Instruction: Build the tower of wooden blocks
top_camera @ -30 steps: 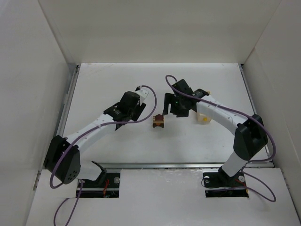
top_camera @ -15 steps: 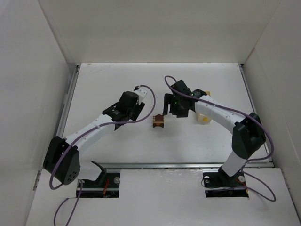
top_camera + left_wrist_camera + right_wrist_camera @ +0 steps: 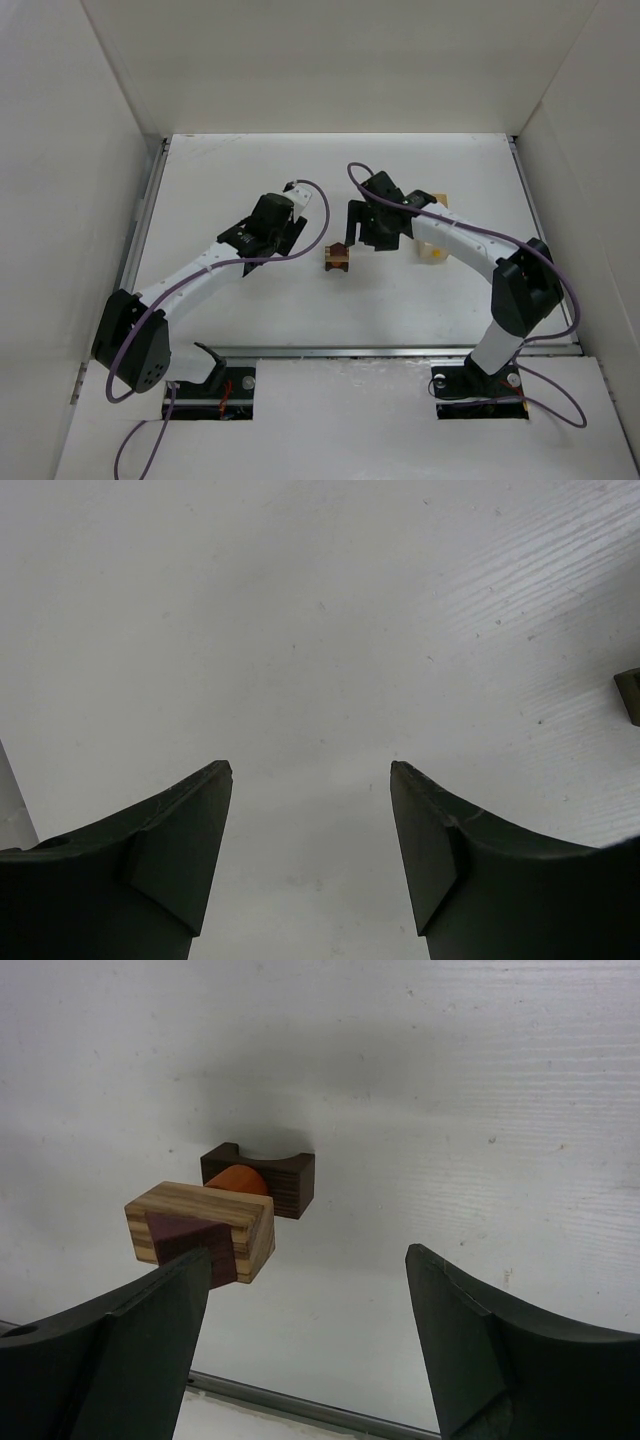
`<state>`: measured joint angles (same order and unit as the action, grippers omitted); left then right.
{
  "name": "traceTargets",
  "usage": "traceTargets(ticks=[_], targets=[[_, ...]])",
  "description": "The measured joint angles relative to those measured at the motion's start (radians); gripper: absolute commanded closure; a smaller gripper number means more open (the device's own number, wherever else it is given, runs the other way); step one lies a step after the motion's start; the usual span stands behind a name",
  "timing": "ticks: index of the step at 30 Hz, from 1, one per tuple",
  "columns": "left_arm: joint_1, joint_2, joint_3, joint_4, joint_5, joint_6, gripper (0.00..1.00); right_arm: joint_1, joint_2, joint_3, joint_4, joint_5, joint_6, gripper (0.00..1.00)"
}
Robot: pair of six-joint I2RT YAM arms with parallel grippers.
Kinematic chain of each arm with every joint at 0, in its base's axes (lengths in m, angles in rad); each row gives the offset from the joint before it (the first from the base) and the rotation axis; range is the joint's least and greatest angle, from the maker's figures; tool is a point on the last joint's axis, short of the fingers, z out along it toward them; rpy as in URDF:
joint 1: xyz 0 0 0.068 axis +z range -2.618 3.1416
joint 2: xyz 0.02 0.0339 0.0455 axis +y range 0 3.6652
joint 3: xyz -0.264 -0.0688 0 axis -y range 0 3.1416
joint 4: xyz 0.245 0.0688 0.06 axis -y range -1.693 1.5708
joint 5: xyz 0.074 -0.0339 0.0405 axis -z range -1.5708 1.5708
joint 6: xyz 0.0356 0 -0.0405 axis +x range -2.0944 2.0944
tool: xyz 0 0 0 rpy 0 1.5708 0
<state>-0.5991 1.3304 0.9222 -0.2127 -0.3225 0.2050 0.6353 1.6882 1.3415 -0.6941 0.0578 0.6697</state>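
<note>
Our tiny brown, red and tan wood block tower (image 3: 338,258) sits on the white worktop (image 3: 250,180). The right gripper (image 3: 305,1270) hangs open and empty just beside the tower. The left gripper (image 3: 310,770) is open and empty too, near the tower's other side. We think we are still stacking. Next we need another block, set down gently.

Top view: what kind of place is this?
Probably a lab robot test cell: left arm and right arm bolted at a white table's near edge, plain white walls boxing it in, a small block tower between them.
</note>
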Motion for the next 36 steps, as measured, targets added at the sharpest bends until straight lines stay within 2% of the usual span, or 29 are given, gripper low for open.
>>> traceTargets(ticks=[26, 29, 36], targets=[[0.001, 0.0, 0.001, -0.006, 0.021, 0.0, 0.38, 0.021, 0.02, 0.0, -0.003, 0.024, 0.008, 0.16], [0.0, 0.0, 0.018, -0.043, 0.09, 0.008, 0.38, 0.019, 0.001, 0.0, -0.014, 0.04, 0.008, 0.16], [-0.015, 0.01, 0.134, -0.118, 0.348, 0.019, 0.4, -0.014, -0.08, 0.0, -0.024, 0.05, 0.008, 0.16]])
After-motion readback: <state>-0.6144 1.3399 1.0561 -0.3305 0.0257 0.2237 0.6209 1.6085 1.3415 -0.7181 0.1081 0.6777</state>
